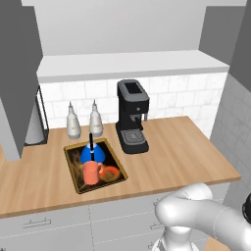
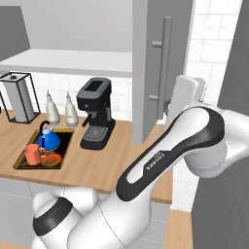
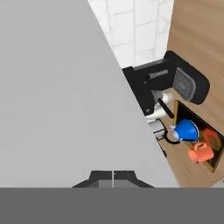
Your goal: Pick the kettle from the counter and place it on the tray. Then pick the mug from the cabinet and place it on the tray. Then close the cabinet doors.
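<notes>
Counter (image 1: 186, 147), cabinet door (image 3: 52, 96) against pincer (image 3: 113, 174)

Light-wood plank counter (image 1: 186, 152), matt grey cabinet door (image 3: 52, 96)

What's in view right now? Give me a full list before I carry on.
kettle: one, blue, on the tray
mug: one, orange-red, on the tray in front of the kettle
tray: one, dark with gold rim, on the counter
counter: one, light wood
bottles: two, white, behind the tray
coffee machine: one, black, right of the tray
towel holder: one, black wire frame, far left of the counter
cabinet doors: two, grey, open, bar handle
pincer: one, dark, shut, against one door
</notes>
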Controlling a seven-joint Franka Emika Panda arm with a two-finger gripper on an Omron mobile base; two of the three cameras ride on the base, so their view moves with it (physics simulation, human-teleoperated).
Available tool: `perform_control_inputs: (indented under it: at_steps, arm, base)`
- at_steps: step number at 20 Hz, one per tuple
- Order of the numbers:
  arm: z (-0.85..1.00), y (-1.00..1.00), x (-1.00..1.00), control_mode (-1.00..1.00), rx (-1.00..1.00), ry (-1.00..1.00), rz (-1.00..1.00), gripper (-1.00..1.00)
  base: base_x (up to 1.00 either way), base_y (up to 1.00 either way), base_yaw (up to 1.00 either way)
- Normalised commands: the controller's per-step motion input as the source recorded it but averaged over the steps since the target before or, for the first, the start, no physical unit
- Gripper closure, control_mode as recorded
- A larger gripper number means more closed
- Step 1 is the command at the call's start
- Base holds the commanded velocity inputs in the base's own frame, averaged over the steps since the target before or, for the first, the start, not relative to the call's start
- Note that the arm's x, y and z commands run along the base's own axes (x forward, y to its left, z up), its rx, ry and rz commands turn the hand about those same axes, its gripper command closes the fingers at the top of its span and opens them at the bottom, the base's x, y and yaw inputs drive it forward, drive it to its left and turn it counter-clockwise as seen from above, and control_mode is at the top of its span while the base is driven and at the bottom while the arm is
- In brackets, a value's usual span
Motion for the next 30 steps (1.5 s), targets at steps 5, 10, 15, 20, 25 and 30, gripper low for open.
perform_control_inputs:
  at_steps: [5, 10, 15, 20, 25, 30]
  arm:
    - [0.24, 0.97, -0.06, -1.00, 0.00, -0.12, 0.28, 1.00]
    - [0.81, 0.76, -0.10, -1.00, 0.00, -0.14, 0.06, 1.00]
    - [0.25, 0.68, 0.22, -1.00, -0.01, -0.05, -0.29, 1.00]
    - [0.00, 0.05, 0.45, -1.00, 0.00, 0.00, -0.31, 1.00]
    - [-0.07, -0.03, 0.48, -1.00, 0.04, 0.01, -0.17, 1.00]
    - [-0.10, 0.00, 0.42, -1.00, 0.06, 0.00, -0.13, 1.00]
  base:
    - [0.00, 0.00, 0.00]
    - [0.00, 0.00, 0.00]
    - [0.00, 0.00, 0.00]
    - [0.00, 0.00, 0.00]
    - [0.00, 0.00, 0.00]
    - [0.00, 0.00, 0.00]
